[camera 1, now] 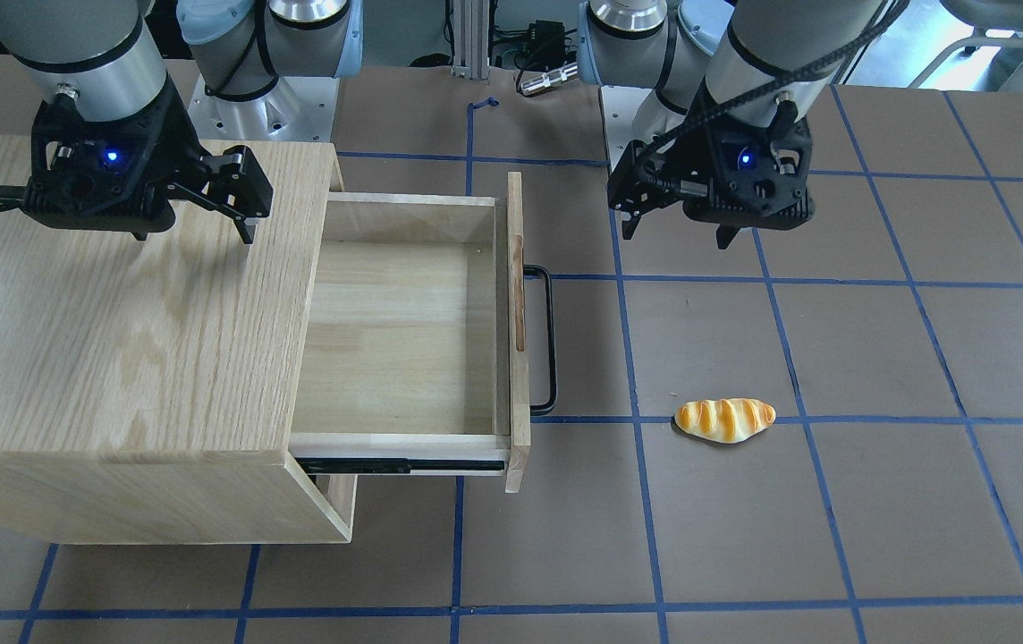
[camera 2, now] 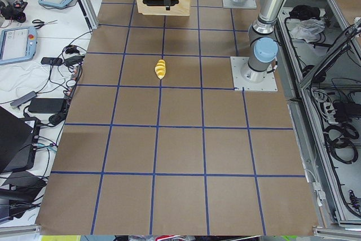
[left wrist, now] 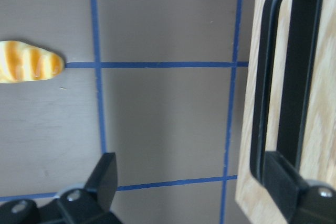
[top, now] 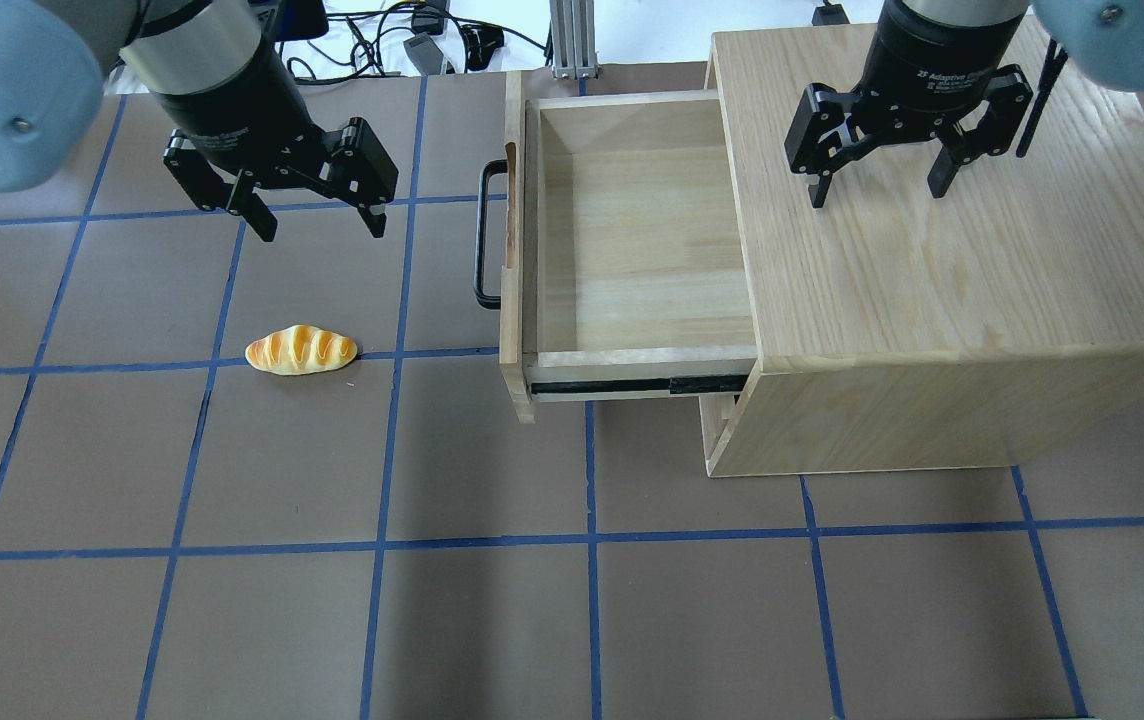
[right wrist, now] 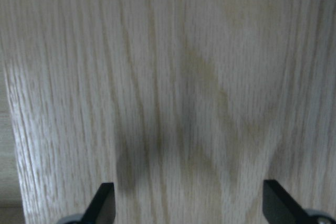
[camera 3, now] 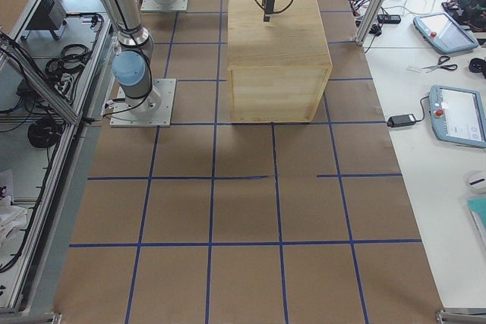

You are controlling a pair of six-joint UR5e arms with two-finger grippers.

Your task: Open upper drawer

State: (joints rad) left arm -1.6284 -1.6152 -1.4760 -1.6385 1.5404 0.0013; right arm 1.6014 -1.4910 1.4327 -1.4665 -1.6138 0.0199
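The upper drawer stands pulled far out of the oak cabinet, and its pale inside is bare. Its front panel carries a black bar handle. In the front view the drawer and handle show too. My left gripper is open and empty above the table, beside the handle and apart from it. The left wrist view shows the handle by the right fingertip. My right gripper is open and empty just above the cabinet top.
A toy bread roll lies on the brown, blue-taped table, near the left gripper; it also shows in the front view. A black slide rail shows along the drawer's side.
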